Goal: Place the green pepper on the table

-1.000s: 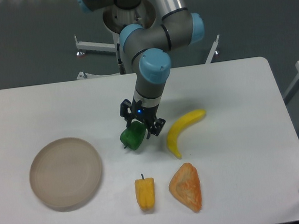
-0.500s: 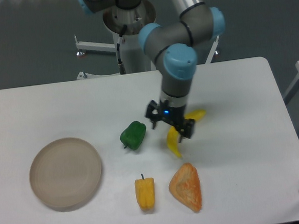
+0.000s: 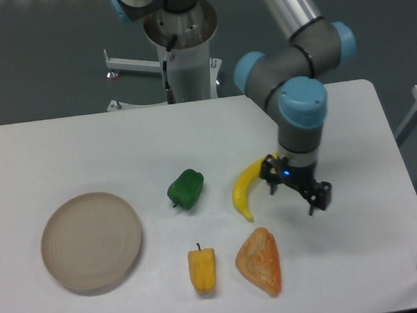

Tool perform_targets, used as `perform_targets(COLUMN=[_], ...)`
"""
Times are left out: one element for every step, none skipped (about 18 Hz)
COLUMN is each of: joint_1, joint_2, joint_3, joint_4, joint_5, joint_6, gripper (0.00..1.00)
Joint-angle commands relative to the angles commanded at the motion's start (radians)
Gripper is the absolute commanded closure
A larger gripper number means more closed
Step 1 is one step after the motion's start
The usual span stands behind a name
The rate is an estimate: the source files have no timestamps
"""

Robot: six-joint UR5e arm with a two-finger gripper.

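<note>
The pepper lies on the worktop, free of the arm, at the spot where it lay half a second ago, with the plate to its left and the banana to its right. A second ago the pincer was already open above the pepper; since then it has swung rightward, passing over the banana, and now hangs just right of the banana's upper end with its fingers apart and nothing between them. The banana, partly hidden by the pincer half a second ago, shows almost whole again. The yellow pepper and the orange wedge near the front edge have not moved
</note>
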Motion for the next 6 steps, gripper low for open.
perform_targets(joint_1=[-0.002, -0.002, 0.0, 0.0, 0.0, 0.0], joint_2=[-0.014, -0.025, -0.032, -0.037, -0.041, -0.043], joint_3=[0.021, 0.037, 0.048, 0.054, 0.055, 0.055], joint_4=[0.0, 0.002, 0.002, 0.003, 0.008, 0.009], joint_5=[0.006, 0.011, 0.012, 0.012, 0.014, 0.014], joint_6=[0.006, 0.009, 0.018, 0.029, 0.035, 0.04], gripper=[0.02, 0.02, 0.02, 0.02, 0.02, 0.02])
